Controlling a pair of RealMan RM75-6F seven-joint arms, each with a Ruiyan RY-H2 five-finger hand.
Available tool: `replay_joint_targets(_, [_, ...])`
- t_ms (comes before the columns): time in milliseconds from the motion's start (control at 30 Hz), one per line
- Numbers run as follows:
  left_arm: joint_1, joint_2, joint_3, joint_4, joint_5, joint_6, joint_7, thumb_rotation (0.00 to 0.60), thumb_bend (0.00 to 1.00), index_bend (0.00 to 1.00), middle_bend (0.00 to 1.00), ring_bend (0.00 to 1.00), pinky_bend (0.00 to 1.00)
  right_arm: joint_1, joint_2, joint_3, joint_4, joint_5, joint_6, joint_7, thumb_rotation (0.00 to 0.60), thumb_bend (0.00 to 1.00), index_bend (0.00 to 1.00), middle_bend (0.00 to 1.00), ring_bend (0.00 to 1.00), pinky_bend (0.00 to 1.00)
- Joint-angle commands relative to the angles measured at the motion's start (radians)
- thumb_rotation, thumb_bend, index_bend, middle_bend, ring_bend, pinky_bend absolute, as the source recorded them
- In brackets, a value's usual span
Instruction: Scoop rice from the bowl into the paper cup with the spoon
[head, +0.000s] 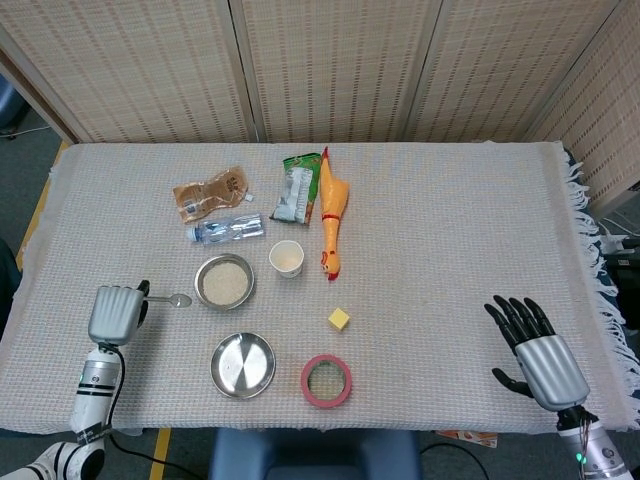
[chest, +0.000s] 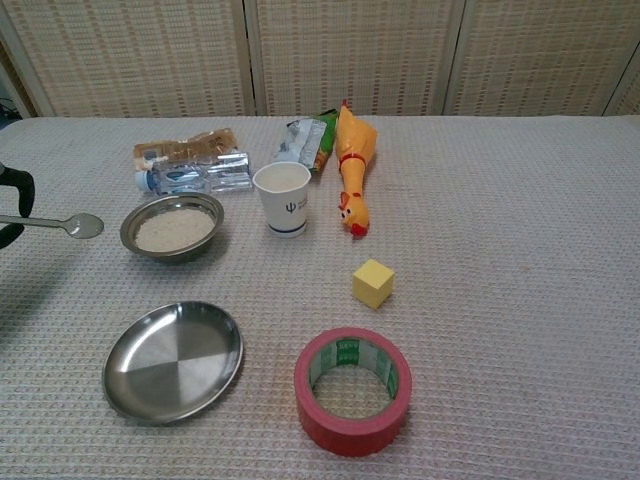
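Spoon (head: 170, 299) carried by the left hand (head: 113, 314) toward the bowl (head: 224, 281) of rice, its tip just left of the rim.

The left hand grips the handle with fingers curled round it, the spoon roughly level and seemingly clear of the cloth, though the chest view crops most of the hand. A good scoop calls for dipping the spoon's tip into the rice at a shallow tilt, then levelling it before crossing to the paper cup (head: 287, 258), just right of the bowl. The right hand (head: 535, 351) rests well apart near the table's right edge, fingers spread, holding nothing.
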Motion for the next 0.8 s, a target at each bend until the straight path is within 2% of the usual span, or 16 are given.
replay_joint_targets(33, [-0.025, 0.052, -0.052, -0.161, -0.084, -0.012, 0.184, 0.600, 0.38, 0.55, 1.00, 1.00, 1.00, 0.000, 0.006, -0.006, -0.003, -0.009, -0.001, 0.002, 0.600, 0.10, 0.00, 0.00, 0.00, 0.00])
replay_joint_targets(167, [-0.060, 0.047, -0.076, -0.246, -0.155, -0.028, 0.360, 0.600, 0.38, 0.55, 1.00, 1.00, 1.00, 0.012, 0.045, -0.041, -0.029, -0.047, -0.029, 0.076, 0.600, 0.10, 0.00, 0.00, 0.00, 0.00])
replay_joint_targets(267, [-0.097, 0.019, -0.095, -0.276, -0.236, -0.040, 0.522, 0.600, 0.38, 0.54, 1.00, 1.00, 1.00, 0.010, 0.052, -0.045, -0.029, -0.060, -0.020, 0.072, 0.600, 0.10, 0.00, 0.00, 0.00, 0.00])
replay_joint_targets(433, [-0.163, -0.057, -0.103, -0.238, -0.307, -0.022, 0.715, 0.600, 0.38, 0.54, 1.00, 1.00, 1.00, 0.001, 0.061, -0.049, -0.034, -0.069, -0.003, 0.076, 0.600, 0.10, 0.00, 0.00, 0.00, 0.00])
replay_joint_targets(800, [-0.240, -0.195, -0.076, -0.123, -0.321, 0.047, 0.871, 0.600, 0.38, 0.54, 1.00, 1.00, 1.00, -0.002, 0.071, -0.049, -0.035, -0.076, 0.005, 0.091, 0.600, 0.10, 0.00, 0.00, 0.00, 0.00])
